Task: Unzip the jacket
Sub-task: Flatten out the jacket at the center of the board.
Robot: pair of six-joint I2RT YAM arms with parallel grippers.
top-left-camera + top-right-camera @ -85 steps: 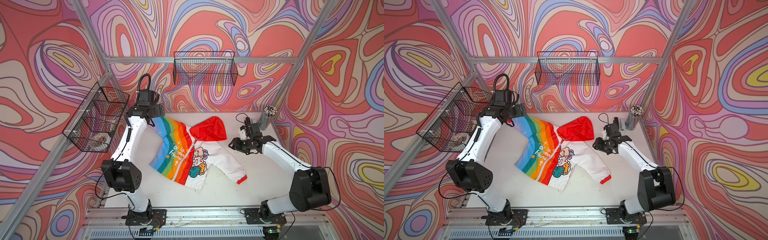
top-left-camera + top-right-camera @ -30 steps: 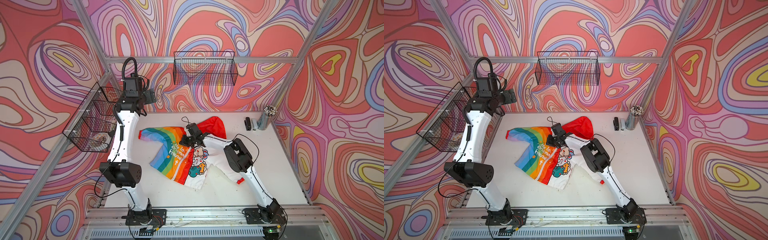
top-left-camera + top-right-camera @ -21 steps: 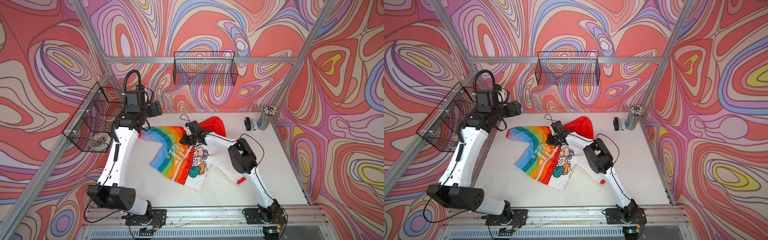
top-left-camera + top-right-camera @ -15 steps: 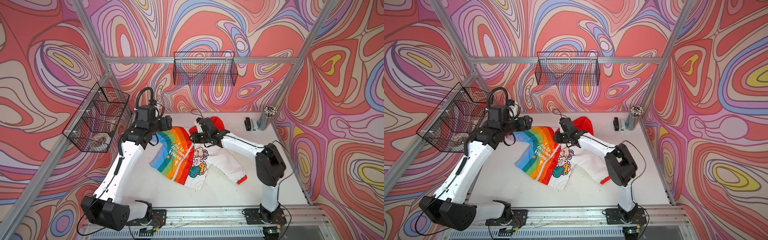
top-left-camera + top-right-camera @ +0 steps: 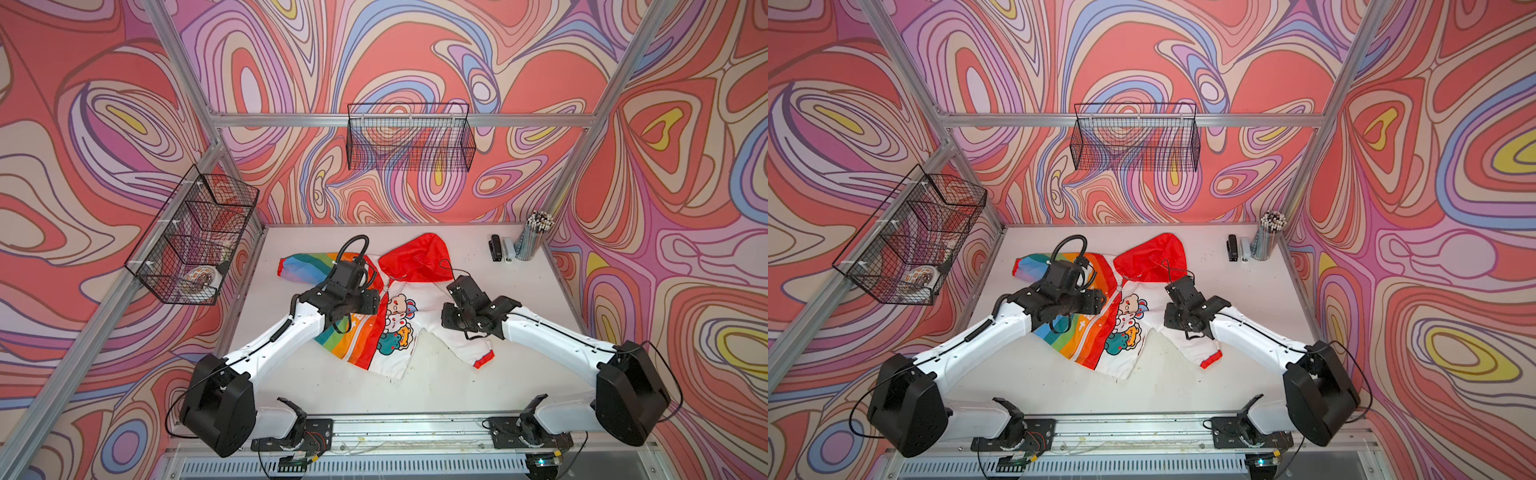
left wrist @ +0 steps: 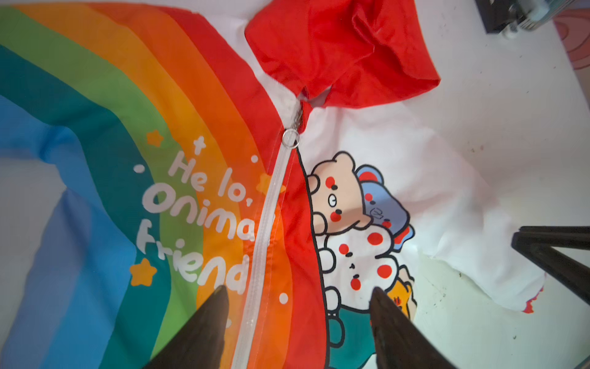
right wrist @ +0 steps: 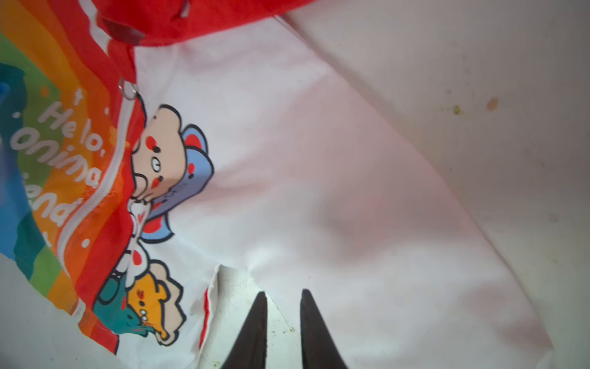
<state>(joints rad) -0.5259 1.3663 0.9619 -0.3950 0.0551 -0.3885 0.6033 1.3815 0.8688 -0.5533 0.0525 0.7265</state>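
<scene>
**Inspector:** Where is the jacket?

**Operator:** The jacket lies front up in the middle of the desk. Its hood points to 12 o'clock and its hem to 6. The rainbow half is on the 9 o'clock side, with its sleeve out toward 10. The white half with the cartoon animals is on the 3 o'clock side. Its sleeve runs to 4 o'clock and ends in a red cuff.

**Inspector:** Zipper?

**Operator:** The zipper is closed along all the length I can see. The ring sits at its top, just under the hood.

**Inspector:** Left gripper?

**Operator:** My left gripper is released, jaws wide, grasping nothing. One finger is over the white lettering and the other over the animals, with the zipper between them. The tips do not touch the cloth.

**Inspector:** Right gripper?

**Operator:** My right gripper is parted narrowly and bare desk shows in the gap. It grasps nothing. It is over the notch where the white sleeve meets the body, about 4 o'clock of the animals.

**Inspector:** Anything else?

**Operator:** A stapler and a pencil cup stand in the 1 o'clock corner, well apart from the jacket.
</scene>
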